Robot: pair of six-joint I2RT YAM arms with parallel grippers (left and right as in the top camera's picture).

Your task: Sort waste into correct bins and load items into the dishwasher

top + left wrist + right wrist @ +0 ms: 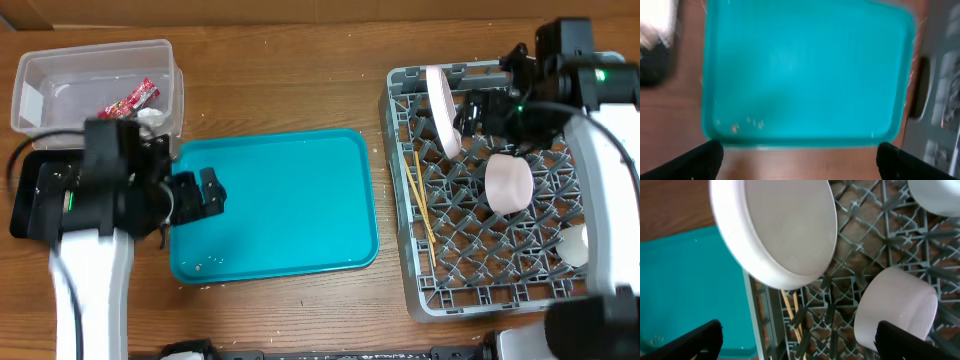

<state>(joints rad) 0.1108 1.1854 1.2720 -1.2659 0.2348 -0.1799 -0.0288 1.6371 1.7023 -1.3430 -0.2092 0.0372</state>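
Note:
The clear tub (40, 75) at the back left holds the red snack wrapper (130, 97). The black tray (30, 200) lies partly under my left arm. My left gripper (205, 195) is open and empty at the left edge of the teal tray (290, 200); in the left wrist view (800, 162) its fingers flank the tray. A few pale food scraps (747, 124) lie on the teal tray. The grey dish rack (480, 290) holds a white plate (441, 110) on edge, a white bowl (508, 183) and chopsticks (421, 200). My right gripper (478, 110) is open and empty beside the plate. The carrot is out of view.
A second white dish (572, 246) sits at the rack's right side under my right arm. In the right wrist view the plate (785, 225), bowl (897, 307) and chopsticks (792, 315) lie close below the gripper (800, 340). Bare wood separates the teal tray and the rack.

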